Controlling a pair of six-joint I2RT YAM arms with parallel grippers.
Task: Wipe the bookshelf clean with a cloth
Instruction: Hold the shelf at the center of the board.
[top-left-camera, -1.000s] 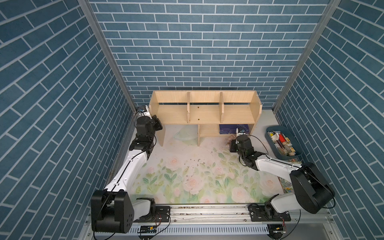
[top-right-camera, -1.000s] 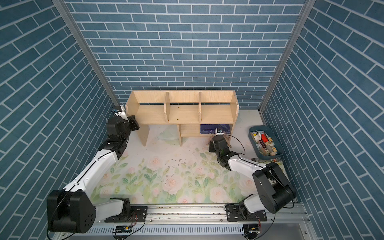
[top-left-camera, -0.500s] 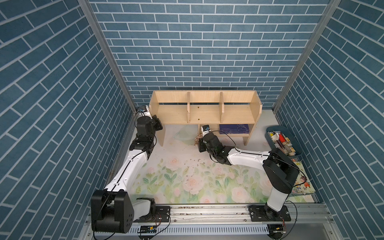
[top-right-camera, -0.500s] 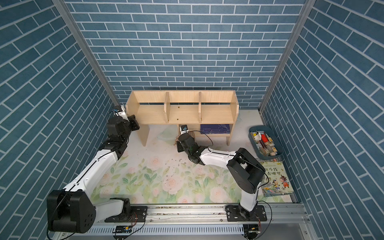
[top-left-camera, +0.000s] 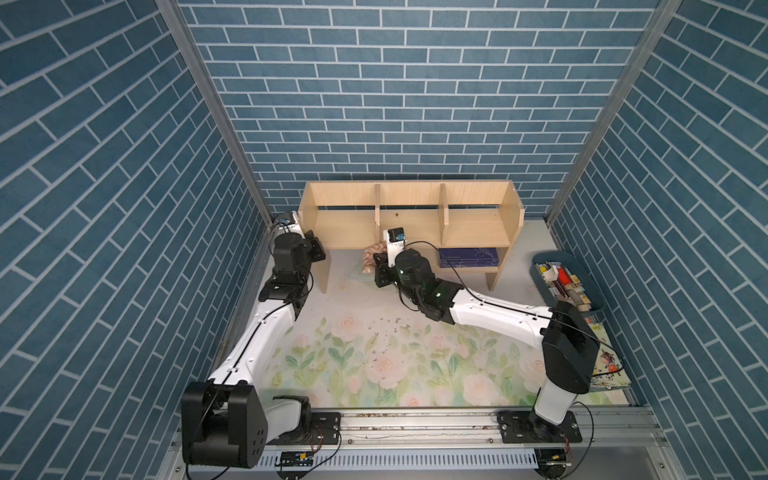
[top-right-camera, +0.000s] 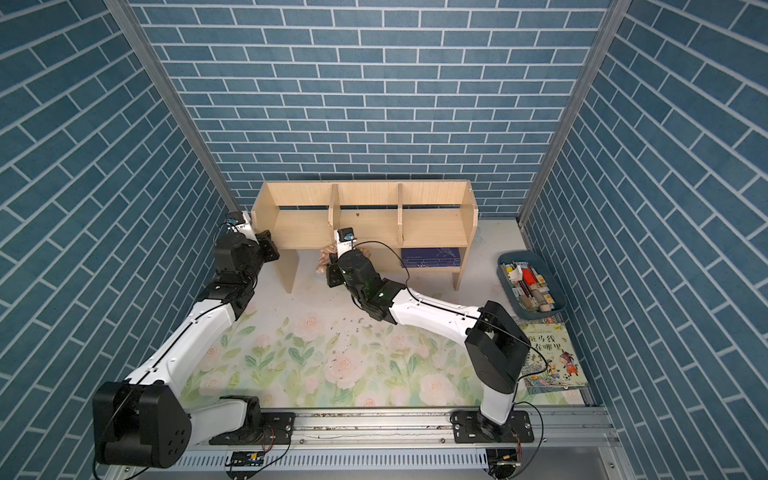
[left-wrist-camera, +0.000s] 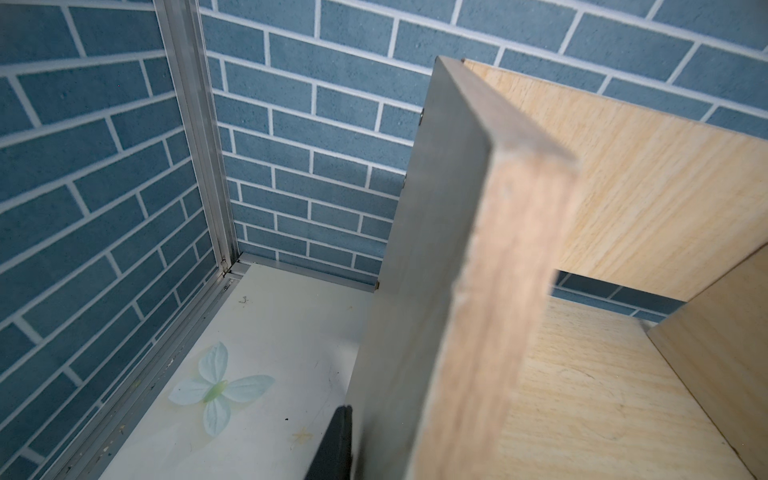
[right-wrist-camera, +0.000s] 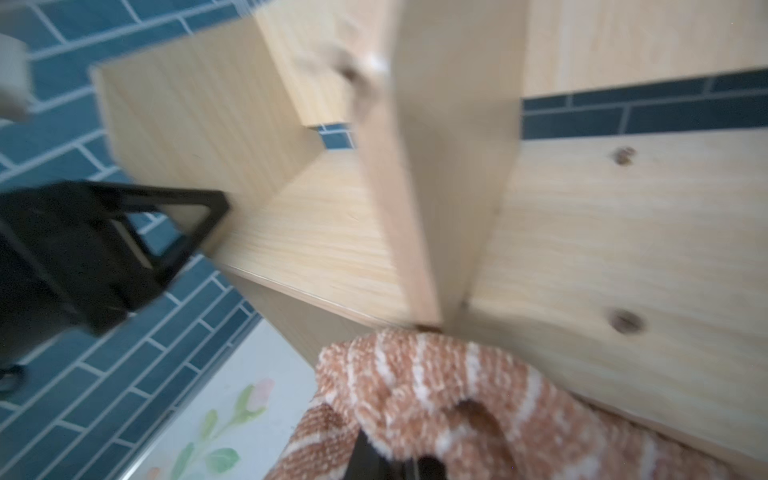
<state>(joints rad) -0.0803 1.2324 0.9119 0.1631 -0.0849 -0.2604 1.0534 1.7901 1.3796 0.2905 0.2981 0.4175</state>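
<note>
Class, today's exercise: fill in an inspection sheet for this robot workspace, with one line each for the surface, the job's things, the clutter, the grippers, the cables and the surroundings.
Surface: floral mat, with dark crumbs scattered near its middle.
Job's things: bookshelf stands upright at the back wall; striped cloth is at the front edge of its upper tier, below a divider.
Clutter: blue tray of small items; picture book beside it; dark blue flat item in the lower cubby.
Grippers: left gripper apparently clamps the bookshelf's end panel; right gripper is shut on the cloth.
Cables: black cable loops off the right wrist.
Surroundings: brick-patterned walls on three sides.
</note>
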